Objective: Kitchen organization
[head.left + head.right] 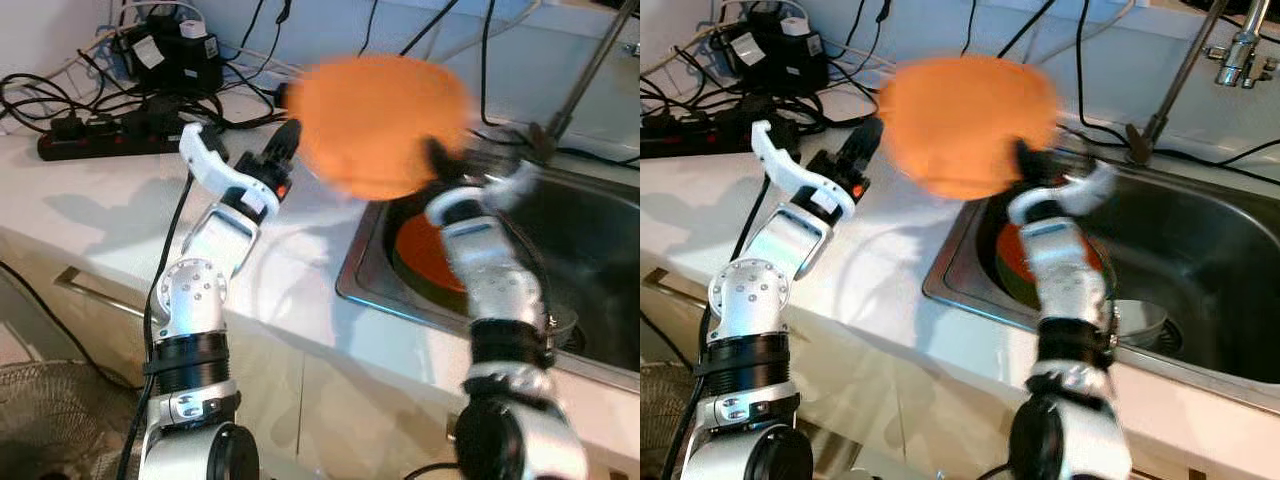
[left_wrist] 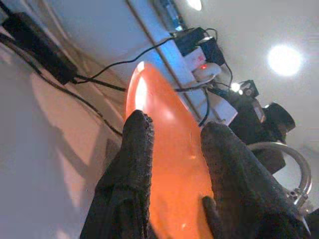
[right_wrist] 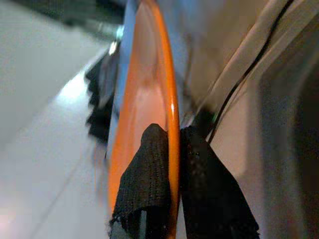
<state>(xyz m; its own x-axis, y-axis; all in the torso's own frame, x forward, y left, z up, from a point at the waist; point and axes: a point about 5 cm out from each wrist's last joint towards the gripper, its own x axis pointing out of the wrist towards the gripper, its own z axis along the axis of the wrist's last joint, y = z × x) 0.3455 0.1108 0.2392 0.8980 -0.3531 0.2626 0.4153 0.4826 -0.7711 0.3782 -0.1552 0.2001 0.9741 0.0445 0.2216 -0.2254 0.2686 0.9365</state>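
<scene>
Hands (image 3: 172, 144) raised, right one gripping orange plate (image 1: 380, 125)

Two orange plates: one held aloft (image 1: 380, 125), one in sink (image 1: 428, 252). One faucet (image 1: 1240, 55). One power strip (image 1: 110, 135).

The two eye views look forward and down from the head onto the white worktop (image 1: 120, 215) and the steel sink (image 1: 1200, 260); both cover the same area, the right eye view slightly offset. Each wrist view looks along its own claw at very close range. All four views share the orange plate (image 1: 380, 125), seen edge-on from the wrists.
</scene>
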